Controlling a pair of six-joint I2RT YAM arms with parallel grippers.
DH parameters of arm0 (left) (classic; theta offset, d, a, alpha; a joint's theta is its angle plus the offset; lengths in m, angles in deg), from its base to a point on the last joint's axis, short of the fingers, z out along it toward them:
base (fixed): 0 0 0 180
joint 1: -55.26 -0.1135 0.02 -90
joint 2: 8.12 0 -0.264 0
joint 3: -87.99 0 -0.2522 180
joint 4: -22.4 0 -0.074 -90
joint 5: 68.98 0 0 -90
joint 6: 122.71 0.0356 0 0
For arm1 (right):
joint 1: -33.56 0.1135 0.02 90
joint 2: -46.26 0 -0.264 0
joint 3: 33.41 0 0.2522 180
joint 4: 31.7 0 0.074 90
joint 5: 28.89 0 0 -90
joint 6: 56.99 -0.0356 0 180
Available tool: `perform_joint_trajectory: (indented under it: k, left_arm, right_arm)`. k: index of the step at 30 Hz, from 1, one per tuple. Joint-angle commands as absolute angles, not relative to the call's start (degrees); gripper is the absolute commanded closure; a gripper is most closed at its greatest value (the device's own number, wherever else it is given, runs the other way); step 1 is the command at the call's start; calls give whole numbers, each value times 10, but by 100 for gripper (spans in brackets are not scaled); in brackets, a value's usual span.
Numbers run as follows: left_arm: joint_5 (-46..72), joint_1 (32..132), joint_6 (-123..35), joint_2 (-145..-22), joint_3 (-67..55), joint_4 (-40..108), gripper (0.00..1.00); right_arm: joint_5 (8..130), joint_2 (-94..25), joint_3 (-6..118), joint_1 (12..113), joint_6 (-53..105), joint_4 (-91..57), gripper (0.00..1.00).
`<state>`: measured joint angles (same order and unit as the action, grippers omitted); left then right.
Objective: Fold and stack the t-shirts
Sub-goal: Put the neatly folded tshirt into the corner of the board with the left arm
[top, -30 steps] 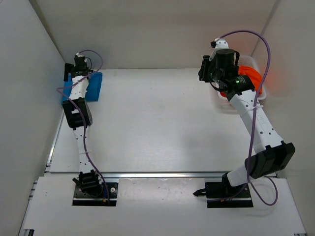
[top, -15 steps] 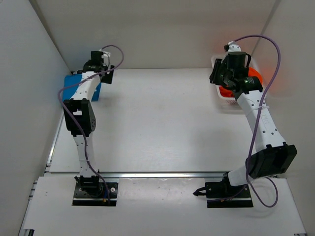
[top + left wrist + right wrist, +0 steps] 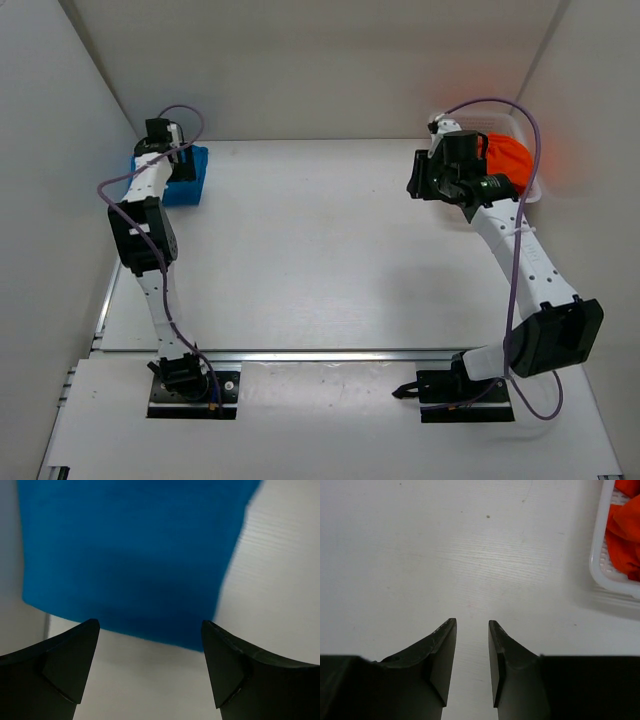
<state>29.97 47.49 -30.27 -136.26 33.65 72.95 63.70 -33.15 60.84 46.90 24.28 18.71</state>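
Note:
A folded bright blue t-shirt (image 3: 188,178) lies at the far left corner of the table. It fills the upper part of the left wrist view (image 3: 130,555). My left gripper (image 3: 172,155) hovers over it, jaws wide apart and empty (image 3: 150,630). An orange t-shirt (image 3: 505,155) lies bunched in the white basket (image 3: 530,195) at the far right and shows in the right wrist view (image 3: 625,525). My right gripper (image 3: 418,186) is just left of the basket, over bare table, jaws a little apart and empty (image 3: 472,625). The deep red t-shirt is out of view.
The basket's white rim (image 3: 600,565) stands at the right edge of the right wrist view. White walls close the table in on the left, back and right. Both arm bases are bolted at the near edge.
My left gripper swung out to the right of the blue t-shirt and came back over it. My right gripper moved left from above the basket to the table beside it.

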Motion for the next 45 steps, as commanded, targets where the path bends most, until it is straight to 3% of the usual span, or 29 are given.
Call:
perform_joint_trajectory:
  k: [1, 6, 15, 26, 32, 39, 45]
  left_arm:
    - [308, 472, -322, -1387, 415, 718, 6]
    - [357, 464, -324, -1448, 468, 705, 7]
    - [262, 425, -296, -1535, 522, 729, 9]
    - [204, 418, -250, -1623, 662, 742, 1]
    - [188, 424, -217, -1634, 685, 737, 2]
    - [254, 449, -169, -1635, 712, 664, 1]
    - [242, 456, -198, -1582, 700, 692, 1]
  right_arm:
    - [660, -364, 649, 472, 260, 164, 71]
    - [650, -446, 755, 508, 285, 226, 70]
    - [567, -593, 975, 580, 352, 355, 72]
    - [643, -511, 884, 482, 207, 207, 72]
    - [635, -552, 955, 481, 231, 244, 71]
    - [635, -610, 1065, 503, 254, 310, 71]
    - [623, -573, 1015, 506, 263, 292, 70]
